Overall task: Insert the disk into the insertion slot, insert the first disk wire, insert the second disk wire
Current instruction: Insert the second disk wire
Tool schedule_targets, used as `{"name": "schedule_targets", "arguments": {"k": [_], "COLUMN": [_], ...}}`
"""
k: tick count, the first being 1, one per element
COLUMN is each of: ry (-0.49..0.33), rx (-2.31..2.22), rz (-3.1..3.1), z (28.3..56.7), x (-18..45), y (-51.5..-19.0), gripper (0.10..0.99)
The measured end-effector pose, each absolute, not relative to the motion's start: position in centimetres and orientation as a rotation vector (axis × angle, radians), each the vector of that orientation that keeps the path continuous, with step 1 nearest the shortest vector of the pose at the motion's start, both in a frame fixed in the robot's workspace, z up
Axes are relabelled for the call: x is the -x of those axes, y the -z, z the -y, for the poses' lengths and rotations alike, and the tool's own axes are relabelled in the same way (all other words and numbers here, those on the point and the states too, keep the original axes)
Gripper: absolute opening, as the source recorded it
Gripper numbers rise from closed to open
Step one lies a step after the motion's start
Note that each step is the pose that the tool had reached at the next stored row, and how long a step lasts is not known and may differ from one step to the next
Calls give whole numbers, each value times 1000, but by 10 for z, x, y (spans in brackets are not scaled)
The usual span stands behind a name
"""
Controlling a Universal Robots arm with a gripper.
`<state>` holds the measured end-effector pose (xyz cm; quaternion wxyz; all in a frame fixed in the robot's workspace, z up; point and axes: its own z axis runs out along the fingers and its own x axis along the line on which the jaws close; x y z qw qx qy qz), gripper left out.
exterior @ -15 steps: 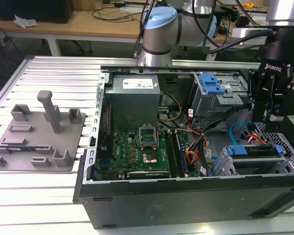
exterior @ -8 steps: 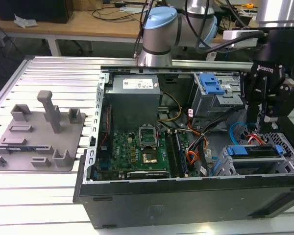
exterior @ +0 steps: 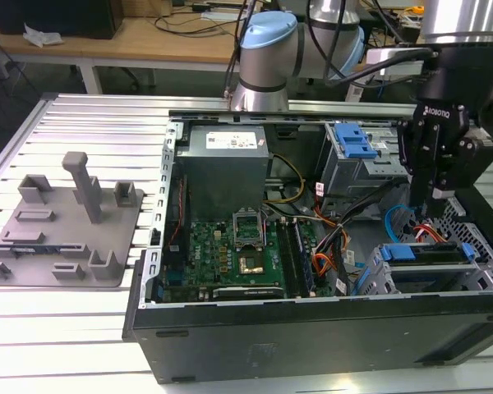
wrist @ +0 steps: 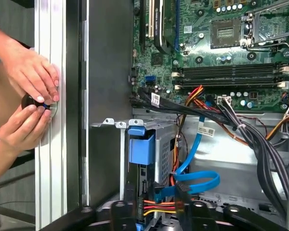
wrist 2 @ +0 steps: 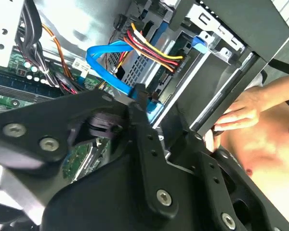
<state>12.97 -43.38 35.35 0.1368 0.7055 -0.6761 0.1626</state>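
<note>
The disk (exterior: 419,250), framed by its blue carrier (wrist: 141,149), sits inside the low grey insertion slot (exterior: 376,275) at the case's near corner on the exterior view's right. My gripper (exterior: 438,195) hangs just above the slot's back end. In both wrist views its fingers (wrist 2: 139,96) are open around the connector end of a blue wire (wrist: 197,180) that loops beside the cage. A bundle of red, yellow and black wires (wrist 2: 154,48) runs to the same end of the disk (wrist: 156,208).
A taller bay with a ridged blue tab (exterior: 353,144) stands behind the slot. The motherboard (exterior: 238,246) and power supply (exterior: 226,160) fill the case. A person's hands (wrist: 29,96) hold a small black object on the table rail outside the case wall. A grey fixture (exterior: 62,222) lies far left.
</note>
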Motion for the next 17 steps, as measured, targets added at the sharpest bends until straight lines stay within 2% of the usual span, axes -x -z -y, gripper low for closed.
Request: {"name": "schedule_targets", "arguments": {"k": [1, 12, 14, 15, 17], "ry": [-471, -468, -467, -467, -465], "rx": [-2042, -2042, -2041, -2041, -2041], "rz": [1957, 1956, 1955, 1955, 1955], "z": [434, 433, 433, 433, 433], "x": [-130, -130, -130, -130, -130], "y": [-353, -351, -351, -350, -350], "gripper": [329, 329, 314, 239, 239]}}
